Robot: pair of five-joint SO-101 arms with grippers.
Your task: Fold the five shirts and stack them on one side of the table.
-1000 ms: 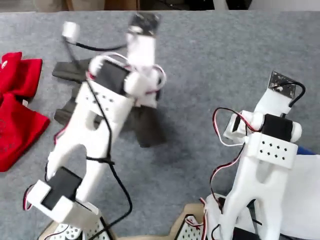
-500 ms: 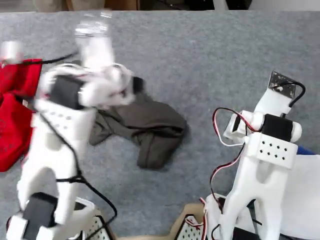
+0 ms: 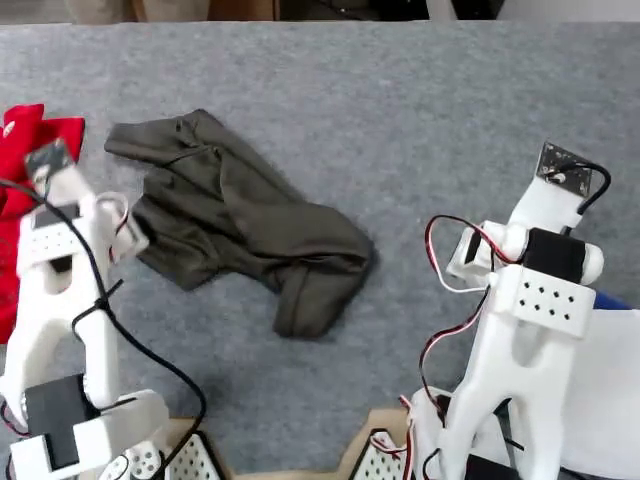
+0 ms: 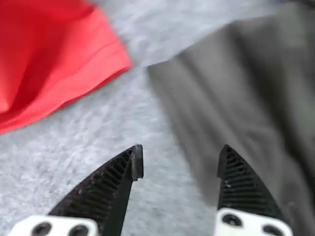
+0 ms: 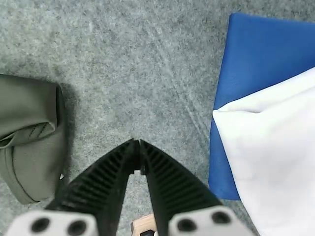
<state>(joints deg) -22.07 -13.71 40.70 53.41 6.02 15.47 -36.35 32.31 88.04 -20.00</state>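
1. The olive shirt point(image 3: 240, 225) lies rumpled on the grey table point(image 3: 450, 120), running from the upper left of the high view down to the centre. One end is bunched into a thick roll at the lower middle. It is not folded.
2. A second ago the left arm point(image 3: 60, 260) stood over this shirt in the middle of the frame and hid most of it. Half a second ago it was swinging leftward. Now it is drawn back to the left edge, and the whole shirt is uncovered with nothing holding it.
3. The left gripper point(image 4: 182, 160) has its jaws spread wide and empty. It hangs above bare table, with the shirt's near edge on one side and the red shirt point(image 4: 44, 59) on the other.
4. The right gripper point(image 5: 137, 147) has its jaws pressed together on nothing. It sits over bare table between the olive shirt's rolled end and the white shirt point(image 5: 275, 147), which rests on a blue shirt point(image 5: 261, 54) at the lower right. This arm has not shifted.
5. My reading is that the olive shirt has been let go without being laid flat. It needs smoothing before a fold, and the red shirt is unfolded too.
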